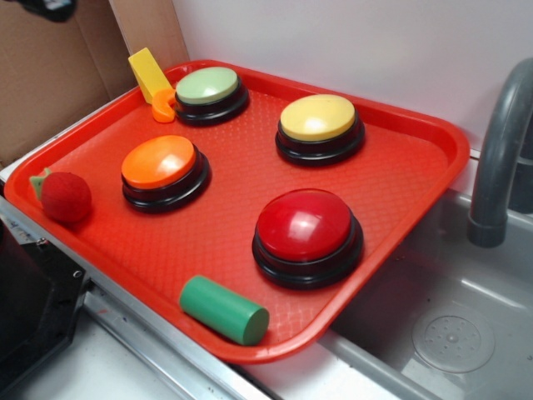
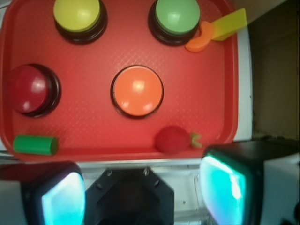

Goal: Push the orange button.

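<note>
A: Where does the glossy orange dome button on its black base [image 1: 163, 170] sit?

B: On the left half of the red plastic tray [image 1: 250, 225], clear of everything else. The larger red dome button [image 1: 307, 233] lies well apart to its right and nearer the camera, the yellow dome button [image 1: 320, 125] and the pale green dome button [image 1: 210, 92] along the tray's far side.

A: And the small pieces?

B: A red strawberry toy [image 1: 63, 196] rests at the tray's left rim, a green cylinder [image 1: 223, 309] near the front rim, an orange C-shaped piece [image 1: 164, 106] touching a yellow wedge [image 1: 149, 73] beside the green button.

A: The hand [image 2: 140, 197]?

B: In the wrist view its two fingers [image 2: 225, 187] stand wide apart, holding nothing, above the tray's near edge.
</note>
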Motion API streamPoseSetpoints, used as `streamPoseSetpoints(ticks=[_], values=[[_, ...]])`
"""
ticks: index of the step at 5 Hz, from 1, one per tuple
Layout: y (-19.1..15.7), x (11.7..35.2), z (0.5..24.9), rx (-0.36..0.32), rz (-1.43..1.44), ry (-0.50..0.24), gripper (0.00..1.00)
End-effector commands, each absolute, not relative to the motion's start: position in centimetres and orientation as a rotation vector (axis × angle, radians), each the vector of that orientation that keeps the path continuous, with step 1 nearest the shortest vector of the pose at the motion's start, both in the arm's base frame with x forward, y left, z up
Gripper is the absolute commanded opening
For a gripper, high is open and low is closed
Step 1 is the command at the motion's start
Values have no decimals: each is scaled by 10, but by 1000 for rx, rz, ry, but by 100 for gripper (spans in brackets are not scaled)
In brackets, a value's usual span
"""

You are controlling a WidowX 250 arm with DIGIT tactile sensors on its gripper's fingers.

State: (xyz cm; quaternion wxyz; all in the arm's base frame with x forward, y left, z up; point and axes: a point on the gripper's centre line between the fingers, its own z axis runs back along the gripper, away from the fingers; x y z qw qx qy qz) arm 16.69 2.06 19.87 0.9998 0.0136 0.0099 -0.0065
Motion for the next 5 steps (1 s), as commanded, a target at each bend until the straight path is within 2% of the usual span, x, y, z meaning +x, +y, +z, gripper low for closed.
streamPoseSetpoints(ticks=[1, 2, 3, 4, 5], values=[[20, 210, 124, 41, -105, -42, 100], [13, 206, 99, 32, -111, -79, 100], [13, 207, 70, 34, -119, -56, 100], [16, 211, 53, 17, -135, -70, 100], [19, 220, 37, 16, -140, -45, 100]])
